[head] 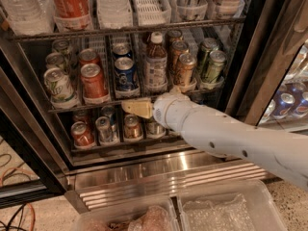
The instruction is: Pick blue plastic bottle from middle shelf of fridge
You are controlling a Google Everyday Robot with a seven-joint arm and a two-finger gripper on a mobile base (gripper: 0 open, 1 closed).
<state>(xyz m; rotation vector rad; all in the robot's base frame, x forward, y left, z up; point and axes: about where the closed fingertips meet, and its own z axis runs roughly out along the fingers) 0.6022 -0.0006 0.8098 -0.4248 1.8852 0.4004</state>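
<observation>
Fridge [269, 57] door is standing open, with the blue plastic bottle [156, 64] sitting untouched on the middle shelf [91, 105] between the blue can [125, 71] and gold cans [184, 69]. Hand [137, 109] is hovering at that shelf's front edge, below-left of the bottle, apparently carrying nothing; can't tell how open it is. Reaching, grasping and pulling out are all waiting to be done.

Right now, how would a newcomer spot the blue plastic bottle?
In the fridge, find the middle shelf of cans. The blue plastic bottle stands between the blue can and gold cans, above the gripper: that shelf's only bottle, white-capped, taller than the cans.
</observation>
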